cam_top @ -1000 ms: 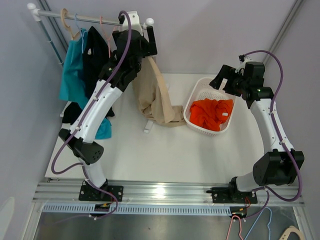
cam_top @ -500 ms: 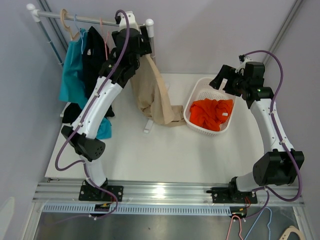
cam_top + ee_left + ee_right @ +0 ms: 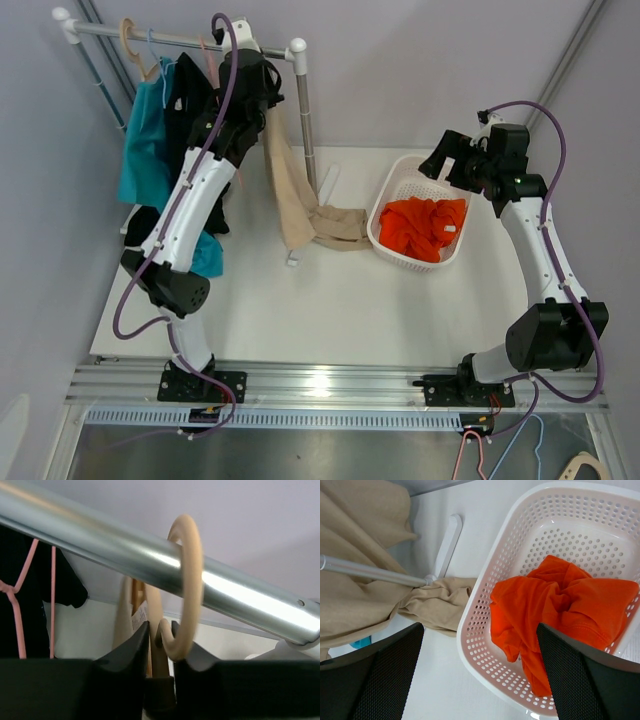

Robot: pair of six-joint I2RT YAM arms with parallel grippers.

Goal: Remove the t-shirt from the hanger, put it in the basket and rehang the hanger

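A beige t-shirt hangs from a beige hanger on the metal rail, and its lower end trails onto the table. In the left wrist view the hanger's hook loops over the rail. My left gripper is up at the rail, its two dark fingers shut on the hanger's neck just below the hook. My right gripper hovers open over the near rim of the basket, holding nothing; the beige t-shirt lies to its left.
The white basket holds an orange shirt. A teal shirt and a black garment hang further left on the rail, by a pink hanger. The rack's upright post stands beside the beige t-shirt.
My left gripper has moved left along the rail and closed from wide open onto the hanger's neck. The beige t-shirt has swung left with it. The right arm has not moved.
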